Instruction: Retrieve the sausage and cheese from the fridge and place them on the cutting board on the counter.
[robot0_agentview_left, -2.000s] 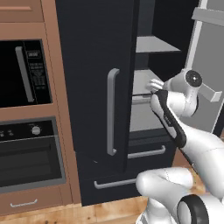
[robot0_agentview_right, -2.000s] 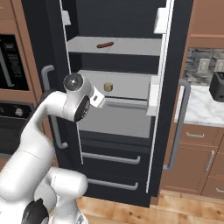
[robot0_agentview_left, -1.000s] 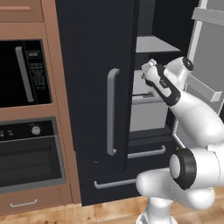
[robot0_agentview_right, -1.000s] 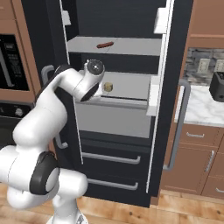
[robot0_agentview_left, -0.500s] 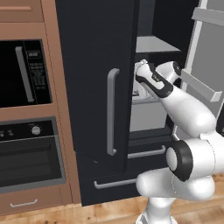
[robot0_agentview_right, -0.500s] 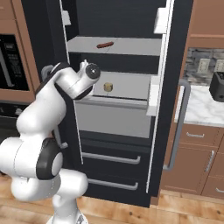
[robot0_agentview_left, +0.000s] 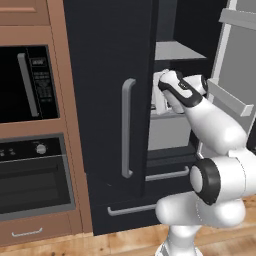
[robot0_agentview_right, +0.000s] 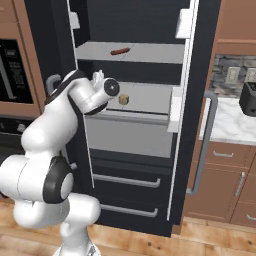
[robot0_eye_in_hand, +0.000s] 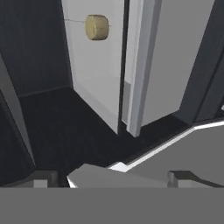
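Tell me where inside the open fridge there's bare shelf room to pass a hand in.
The upper shelf is bare to the right of the sausage. The middle shelf is bare to the right of the cheese. It is crowded left of the cheese, where the arm and its open pincer sit by the fridge wall.

The fridge (robot0_agentview_right: 200, 100), tall and dark navy, stands with its right door swung open. On its upper grey shelf lies the sausage (robot0_agentview_right: 119, 51), small and reddish-brown. One shelf below sits the cheese (robot0_agentview_right: 122, 99), a tan-yellow chunk, well apart from the sausage.
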